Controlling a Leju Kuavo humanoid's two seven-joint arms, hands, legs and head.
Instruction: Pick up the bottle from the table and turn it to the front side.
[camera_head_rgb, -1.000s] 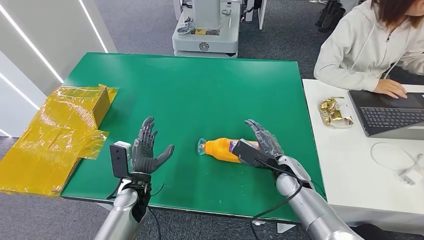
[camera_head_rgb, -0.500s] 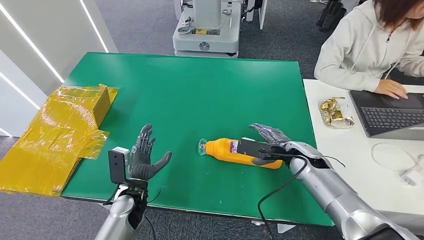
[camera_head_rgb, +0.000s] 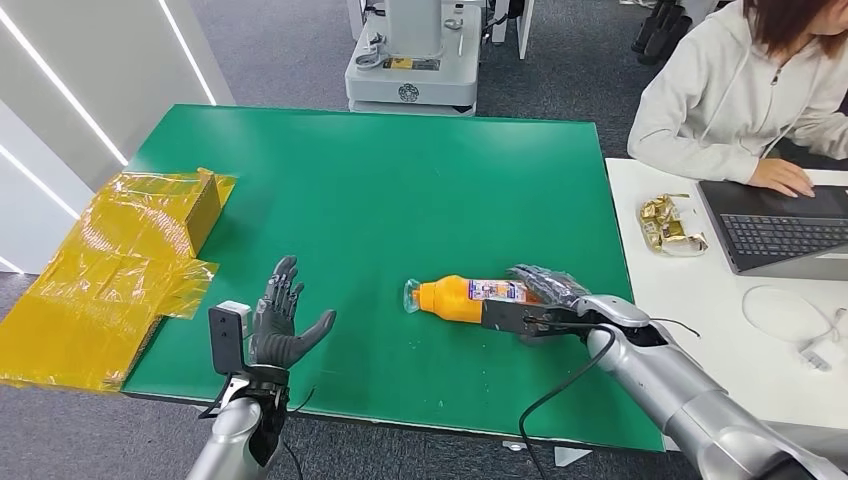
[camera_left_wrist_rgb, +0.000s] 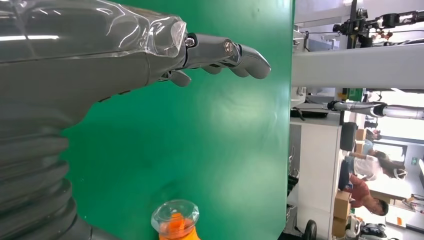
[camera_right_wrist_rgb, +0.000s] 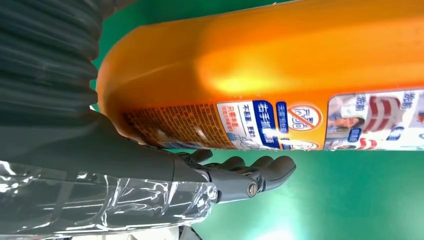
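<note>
An orange bottle (camera_head_rgb: 458, 298) with a clear cap lies on its side on the green table (camera_head_rgb: 380, 190), cap toward my left, its printed label facing up. My right hand (camera_head_rgb: 545, 300) is open at its base end, fingers extended. In the right wrist view the bottle (camera_right_wrist_rgb: 280, 75) lies against the palm, with the dark fingers (camera_right_wrist_rgb: 250, 175) reaching past it. My left hand (camera_head_rgb: 280, 322) hovers open near the table's front edge, well left of the bottle, holding nothing. The left wrist view shows its spread fingers (camera_left_wrist_rgb: 225, 52) and the bottle's cap (camera_left_wrist_rgb: 175, 217).
A yellow-wrapped box (camera_head_rgb: 120, 260) lies at the table's left edge. A white desk (camera_head_rgb: 700, 330) on the right carries a laptop (camera_head_rgb: 790, 230), a snack packet (camera_head_rgb: 670, 225) and a white cable (camera_head_rgb: 800, 320); a person (camera_head_rgb: 740, 90) sits there. A machine base (camera_head_rgb: 415, 60) stands beyond the table.
My right hand moved down to the bottle's base, and the bottle shifted slightly right. My left hand drifted back toward the front edge.
</note>
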